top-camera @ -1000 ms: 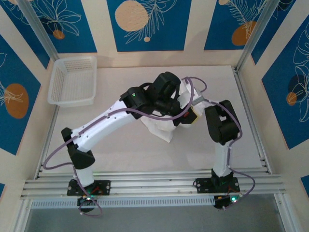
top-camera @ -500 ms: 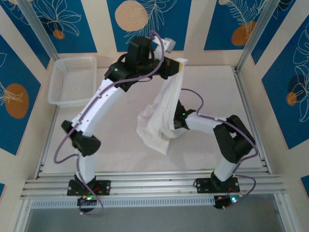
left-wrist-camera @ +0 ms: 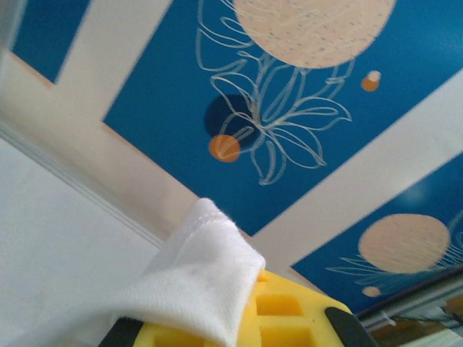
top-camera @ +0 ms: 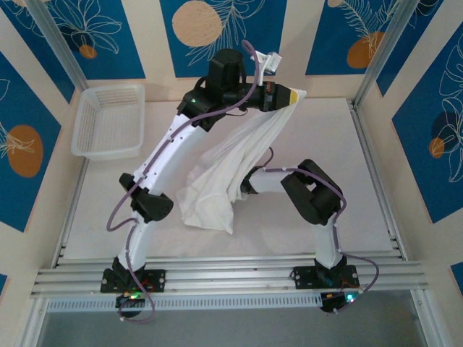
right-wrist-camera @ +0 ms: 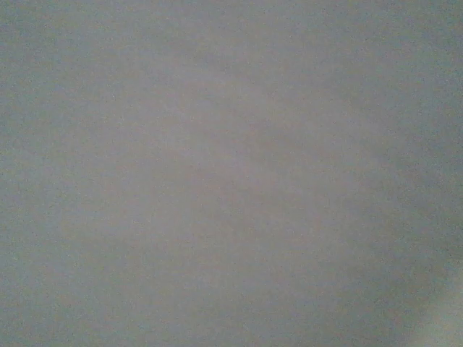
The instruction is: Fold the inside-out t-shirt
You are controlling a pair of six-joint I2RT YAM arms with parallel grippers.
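A plain white, wrinkled t-shirt of thin cloth (top-camera: 224, 170) hangs in a long drape from one pinched corner, high above the far side of the pale table (top-camera: 369, 173). Its lower end is bunched on the tabletop, with sleeves and neckline lost in the folds. The yellow-padded left gripper (top-camera: 292, 96) is clamped on that corner (the stitched hem (left-wrist-camera: 206, 253) laps over a yellow pad (left-wrist-camera: 289, 318)). The right arm (top-camera: 304, 191) reaches low behind the cloth. The right gripper is buried there, and whether it is apart or together cannot be told. A white plastic mesh basket (top-camera: 108, 123) sits well apart, far left.
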